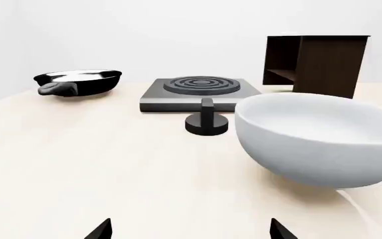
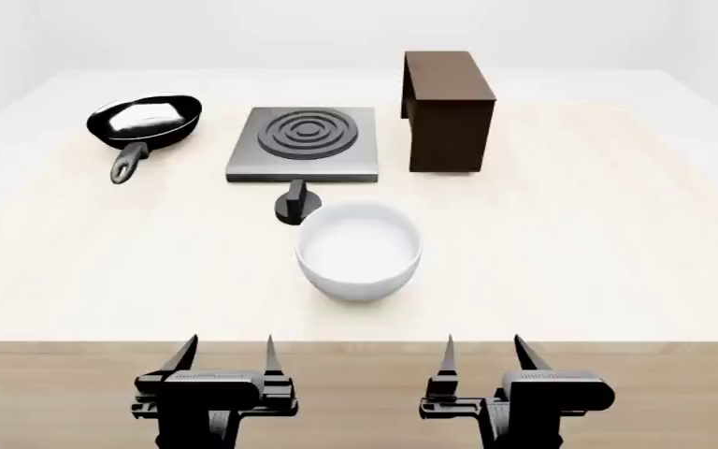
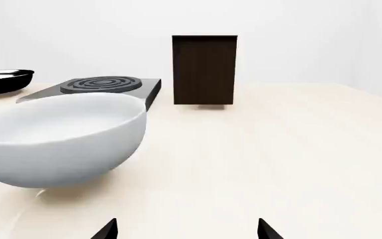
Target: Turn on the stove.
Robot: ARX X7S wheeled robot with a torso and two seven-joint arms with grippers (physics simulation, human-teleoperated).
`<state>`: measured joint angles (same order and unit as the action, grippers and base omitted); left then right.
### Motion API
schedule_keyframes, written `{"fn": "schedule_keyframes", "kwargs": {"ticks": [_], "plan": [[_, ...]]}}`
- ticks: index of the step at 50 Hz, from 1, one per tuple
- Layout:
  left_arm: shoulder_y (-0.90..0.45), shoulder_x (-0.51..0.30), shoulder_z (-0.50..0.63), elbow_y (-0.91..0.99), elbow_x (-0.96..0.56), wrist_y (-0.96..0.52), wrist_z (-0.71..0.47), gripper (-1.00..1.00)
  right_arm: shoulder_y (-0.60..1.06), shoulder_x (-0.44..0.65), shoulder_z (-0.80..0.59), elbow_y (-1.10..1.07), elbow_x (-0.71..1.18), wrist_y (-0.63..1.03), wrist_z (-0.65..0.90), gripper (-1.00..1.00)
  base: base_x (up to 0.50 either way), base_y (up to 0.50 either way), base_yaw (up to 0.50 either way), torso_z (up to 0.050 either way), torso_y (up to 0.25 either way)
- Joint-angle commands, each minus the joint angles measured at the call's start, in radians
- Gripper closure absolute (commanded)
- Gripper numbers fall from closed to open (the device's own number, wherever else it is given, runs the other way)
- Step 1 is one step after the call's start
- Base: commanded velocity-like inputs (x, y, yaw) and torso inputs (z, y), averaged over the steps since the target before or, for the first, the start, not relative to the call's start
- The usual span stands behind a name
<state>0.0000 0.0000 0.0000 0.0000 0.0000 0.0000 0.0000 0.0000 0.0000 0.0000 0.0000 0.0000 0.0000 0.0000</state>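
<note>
- The black frying pan (image 2: 147,122) sits on the tabletop (image 2: 583,262) to the left of the stove, well apart from it, handle toward the robot.
- The left gripper (image 2: 229,360) hangs at the near tabletop edge, far short of the stove; its fingers stand wide apart and hold nothing.
- The stove (image 2: 302,142) lies flat, toward the far side, its ringed burner facing straight up. It looks like rigid, heavy metal, not something to lift.
- The knob (image 2: 294,206) stands just in front of the stove's near edge, apart from it. It looks hard, small and probably slick; I would pinch its raised bar (image 1: 208,110), whose long axis runs toward the stove, and twist.
- The white bowl (image 2: 359,249) crowds the knob from the near side.
- The dark shelf (image 2: 448,108) stands right of the stove.
- The right gripper (image 2: 482,360) likewise waits, fingers spread and empty.
</note>
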Motion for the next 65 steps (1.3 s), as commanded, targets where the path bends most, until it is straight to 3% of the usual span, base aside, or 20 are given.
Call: {"fn": "schedule_keyframes", "kwargs": {"ticks": [1,46,65], "plan": [[-0.003,-0.080,0.091,-0.007,-0.080,0.012,-0.090,-1.00,0.003,0.010,-0.013,0.010,0.010,-0.008,0.012,-1.00,0.00,0.00,0.00,0.000,0.000],[-0.019,-0.123,0.152,-0.010,-0.125,-0.012,-0.132,-1.00,-0.006,0.096,-0.110,-0.042,0.087,0.031,0.110,-1.00,0.00,0.06,0.00,0.000,0.000],[0.047,-0.151,0.187,0.087,-0.045,0.161,-0.188,-1.00,-0.010,0.116,-0.133,-0.055,0.109,0.027,0.128,-1.00,0.00,0.16,0.00,0.000,0.000]]}}
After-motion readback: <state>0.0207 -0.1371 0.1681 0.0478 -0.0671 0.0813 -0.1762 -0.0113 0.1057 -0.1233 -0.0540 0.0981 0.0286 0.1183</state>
